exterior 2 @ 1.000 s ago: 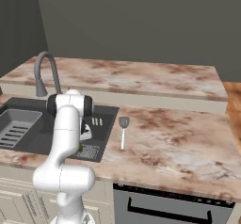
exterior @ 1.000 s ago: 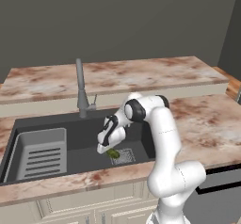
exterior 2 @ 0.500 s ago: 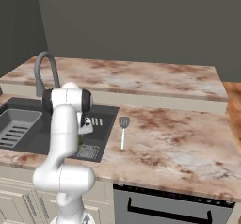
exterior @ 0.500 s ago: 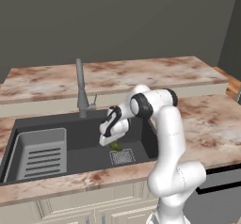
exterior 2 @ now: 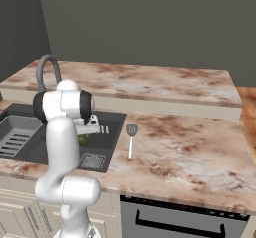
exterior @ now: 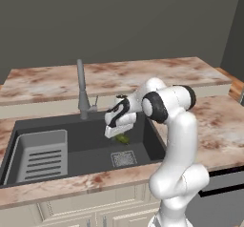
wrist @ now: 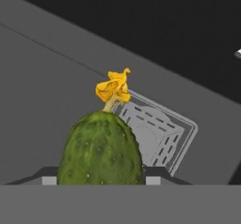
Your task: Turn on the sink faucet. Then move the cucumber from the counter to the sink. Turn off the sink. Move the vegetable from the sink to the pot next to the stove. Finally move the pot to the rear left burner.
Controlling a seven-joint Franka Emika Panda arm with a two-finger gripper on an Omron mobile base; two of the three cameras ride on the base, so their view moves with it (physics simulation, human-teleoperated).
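Claw (exterior: pixel 122 134) pinching cucumber (exterior: pixel 123 138), held over the sink (exterior: pixel 86 147) basin, above and just far of the drain grate (exterior: pixel 124 158), right of the ribbed rack (exterior: pixel 42 155). Cucumber pokes out past the fingertips toward the basin floor, yellow blossom end (wrist: pixel 114 88) leading. Risks: shallow grip near one end, so could pivot or slip and drop; lifting out toward the pot risks clipping the sink's right wall or the faucet (exterior: pixel 83 90) just to the far left. Spatula (exterior 2: pixel 131 138) on counter (exterior 2: pixel 185 147) right of sink, near the exit path.
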